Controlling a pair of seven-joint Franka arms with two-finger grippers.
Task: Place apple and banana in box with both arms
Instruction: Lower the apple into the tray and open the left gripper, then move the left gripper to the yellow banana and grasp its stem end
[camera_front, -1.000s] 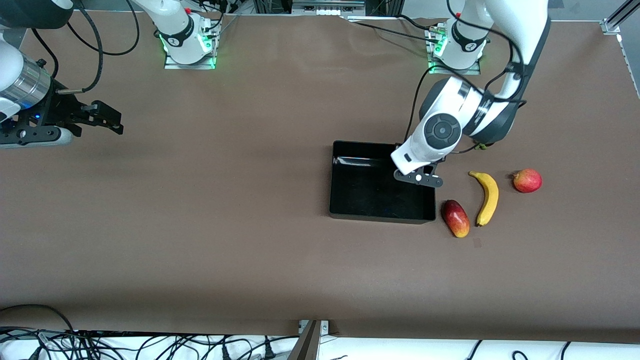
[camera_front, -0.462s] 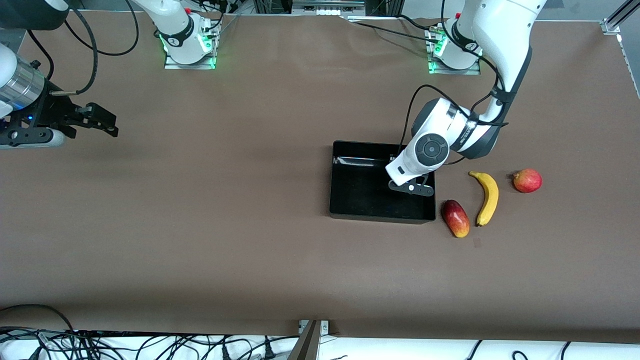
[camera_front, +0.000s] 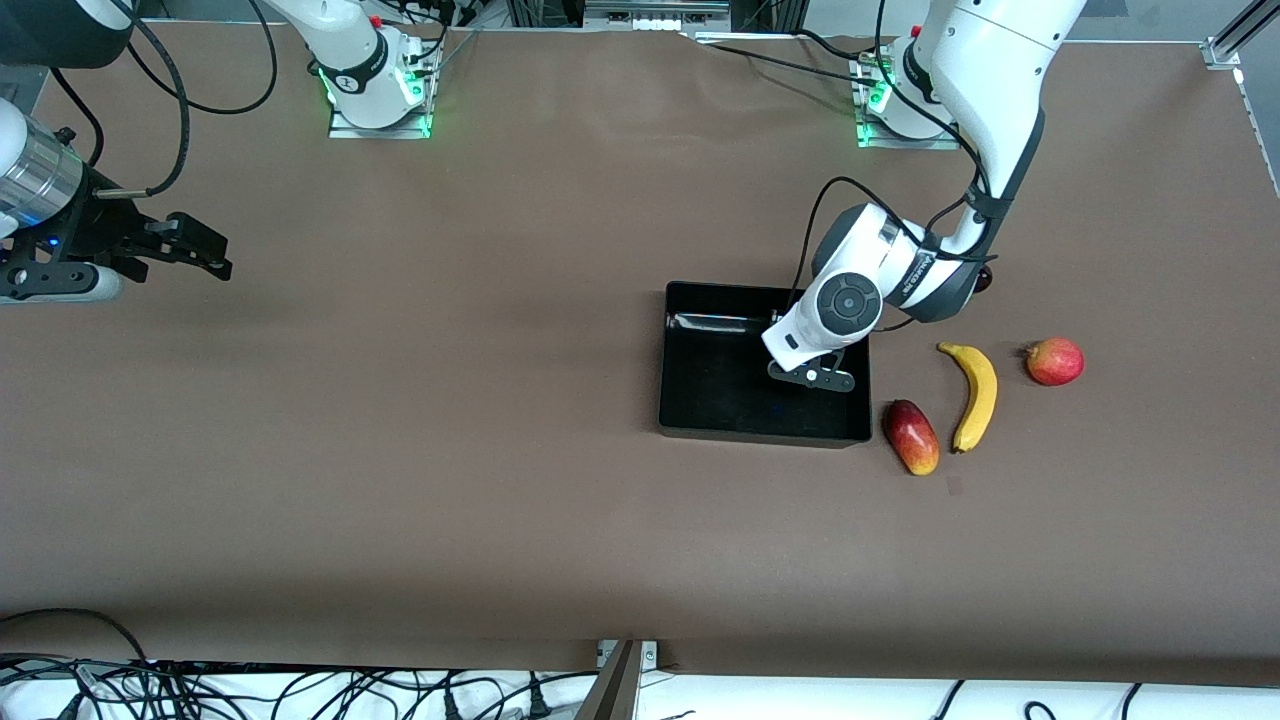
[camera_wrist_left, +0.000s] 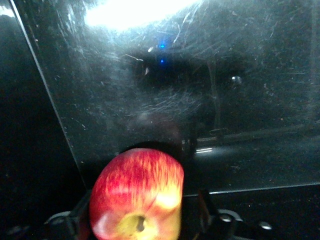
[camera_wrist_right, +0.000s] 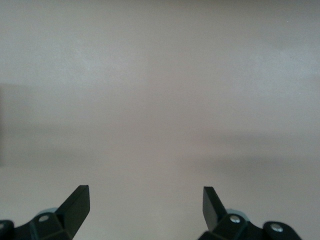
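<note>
While the right hand (camera_front: 215, 255) waits spread over bare tabletop (camera_front: 450, 400), the left hand (camera_front: 812, 377) – inside the glossy black plastic box (camera_front: 700, 425) – lets go of the small red-yellow apple (camera_wrist_left: 136, 195).

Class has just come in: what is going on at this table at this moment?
The left gripper has let go of the apple inside the black box. The banana lies on the table beside the box, toward the left arm's end, between a mango-like fruit and a pinkish-red fruit. The right gripper waits with fingers open over bare table at the right arm's end.
</note>
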